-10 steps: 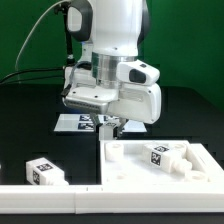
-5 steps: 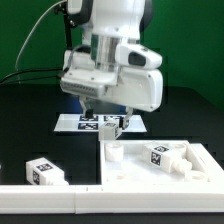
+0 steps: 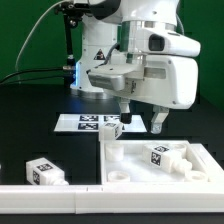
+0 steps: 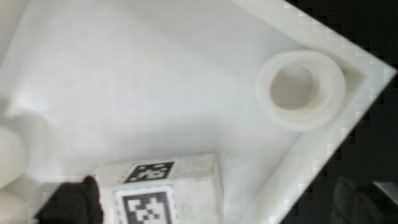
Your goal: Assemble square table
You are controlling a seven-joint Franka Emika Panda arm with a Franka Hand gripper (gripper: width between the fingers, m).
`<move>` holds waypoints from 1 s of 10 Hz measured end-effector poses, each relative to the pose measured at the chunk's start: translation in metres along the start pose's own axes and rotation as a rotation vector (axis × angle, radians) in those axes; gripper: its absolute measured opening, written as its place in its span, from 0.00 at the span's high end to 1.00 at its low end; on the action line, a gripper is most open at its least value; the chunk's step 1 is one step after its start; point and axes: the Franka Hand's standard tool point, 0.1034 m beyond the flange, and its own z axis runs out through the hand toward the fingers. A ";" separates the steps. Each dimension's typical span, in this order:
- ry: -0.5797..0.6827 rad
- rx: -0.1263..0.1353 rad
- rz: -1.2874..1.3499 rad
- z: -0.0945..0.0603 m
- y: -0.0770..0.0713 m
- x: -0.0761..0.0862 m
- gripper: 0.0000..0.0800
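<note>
jaws spread wide and empty above the white plastic rimmed square slab (image 4: 151, 85); 1 short white tagged blocky leg (image 3: 159, 155) lies flat below them, off-centre.

Tagged leg (image 3: 160, 156) lies inside slab (image 3: 135, 181), near its edge. Corner hole (image 4: 299, 88) unobstructed. Table (image 3: 35, 125) at exterior view's left open save one loose leg (image 3: 45, 172).

Brightness: bright and even; the white square table (image 3: 135, 162) almost glows.
Shadows: soft grey patches inside the square table's rim.
Dark parts: the black tabletop (image 3: 35, 125) beside the square table shows hardly any detail.
Wrist view: milky and soft; the leg (image 4: 169, 185) lying on the square table has a fuzzy tag.
Exterior view: small and a bit grainy.
</note>
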 end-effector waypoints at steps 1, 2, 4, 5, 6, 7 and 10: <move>0.000 -0.001 0.059 0.000 0.001 0.000 0.19; 0.003 0.000 0.130 0.000 0.001 0.000 0.19; 0.006 0.001 0.261 0.000 0.001 0.001 0.19; 0.006 0.001 0.308 0.000 0.001 0.002 0.19; 0.017 -0.005 0.499 0.001 0.012 0.008 0.19; 0.031 -0.012 0.680 0.004 0.028 0.020 0.19; 0.050 0.017 1.095 0.008 0.036 0.045 0.19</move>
